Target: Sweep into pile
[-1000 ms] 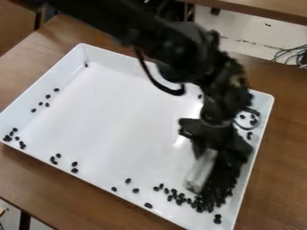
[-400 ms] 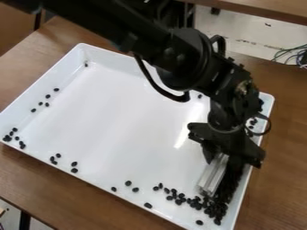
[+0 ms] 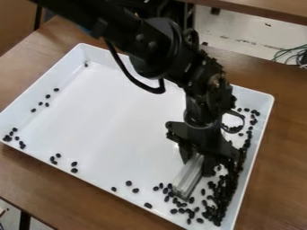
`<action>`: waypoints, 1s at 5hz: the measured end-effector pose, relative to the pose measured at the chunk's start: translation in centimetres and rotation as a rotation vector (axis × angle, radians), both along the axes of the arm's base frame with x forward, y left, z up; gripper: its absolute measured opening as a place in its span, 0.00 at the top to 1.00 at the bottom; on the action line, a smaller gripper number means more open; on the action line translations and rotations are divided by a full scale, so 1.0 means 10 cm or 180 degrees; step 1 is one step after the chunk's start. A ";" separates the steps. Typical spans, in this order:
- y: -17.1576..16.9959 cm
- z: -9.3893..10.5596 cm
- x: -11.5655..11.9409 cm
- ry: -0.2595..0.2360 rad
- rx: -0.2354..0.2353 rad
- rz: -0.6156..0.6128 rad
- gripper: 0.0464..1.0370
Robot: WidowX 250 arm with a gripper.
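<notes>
Currently mid-gather, by the look of it: gripper (image 3: 199, 161) clamped on silver-grey bar (image 3: 188, 179), low end among black beans (image 3: 222, 197) banked along tray's (image 3: 114, 108) right-hand wall; next push should tighten that bank, then fetch stray beans (image 3: 74, 170).

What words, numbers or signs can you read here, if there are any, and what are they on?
There are none that I can read.
Tray, beans and table: no writing that I can make out.
Silver-grey tool: no label that I can make out.
Arm: a few small marks, too small to read.
Floor: small dark marks, too small to tell if they are letters.
</notes>
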State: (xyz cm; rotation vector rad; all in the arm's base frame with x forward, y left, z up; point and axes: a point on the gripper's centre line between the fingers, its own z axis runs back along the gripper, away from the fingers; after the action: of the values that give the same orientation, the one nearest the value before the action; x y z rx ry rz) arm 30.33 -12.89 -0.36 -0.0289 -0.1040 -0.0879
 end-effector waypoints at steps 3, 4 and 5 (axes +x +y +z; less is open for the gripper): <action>0.74 -0.01 0.03 0.0057 0.0041 0.0449 0.63; 0.79 -0.02 0.04 0.0051 -0.0125 0.0384 0.37; 0.72 -0.01 0.02 0.0032 -0.0285 0.0294 0.14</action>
State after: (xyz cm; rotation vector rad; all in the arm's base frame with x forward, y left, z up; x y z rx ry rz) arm 30.55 -5.64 -0.47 -0.1140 -0.0990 0.0091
